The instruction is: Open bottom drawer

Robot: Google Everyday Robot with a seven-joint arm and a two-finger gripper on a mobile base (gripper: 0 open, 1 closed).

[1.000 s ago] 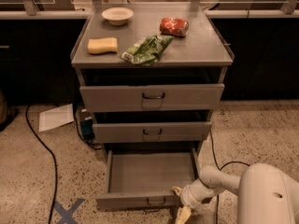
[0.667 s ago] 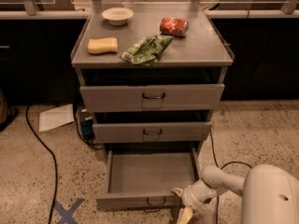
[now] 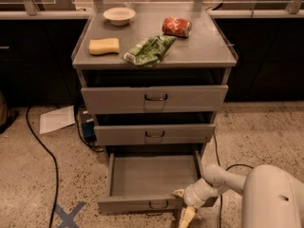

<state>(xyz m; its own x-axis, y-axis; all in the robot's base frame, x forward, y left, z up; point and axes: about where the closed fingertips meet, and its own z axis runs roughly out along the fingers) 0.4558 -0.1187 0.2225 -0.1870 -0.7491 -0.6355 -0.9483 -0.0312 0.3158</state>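
The floor [image 3: 266, 127] is speckled stone, and a grey metal table [image 3: 204, 46] with three drawers stands on it. A bowl [image 3: 119, 15] sits near the table's far left corner. A sponge [image 3: 104, 46] lies by the left edge, a green bag [image 3: 149, 50] is near the front edge, and a red can [image 3: 176, 27] is toward the far right corner.

Under the top, the top drawer [image 3: 190, 99] and the middle drawer [image 3: 123, 134] each stick out only a little. The bottom drawer [image 3: 152, 175] is low by the floor, below the table's front edge. It is pulled far out toward me, and I can see its bare tray. Its front runs left to right, with a small handle [image 3: 159, 204] in the middle.

The gripper [image 3: 183, 204] is at the right end of that front, just right of the handle. Its jaws are spread wide, one up at the rim and one down in front. I cannot tell if they touch the metal. The arm [image 3: 223, 178] comes in from the right, where the robot's white body stands.

I think the job is nearly done. Any more pull has to go straight out toward me, away from the table. The floor there looks free. A blue cross [image 3: 69, 216] is marked off to the left, and a cable [image 3: 40, 144] and a paper [image 3: 57, 119] lie well apart on the left side.
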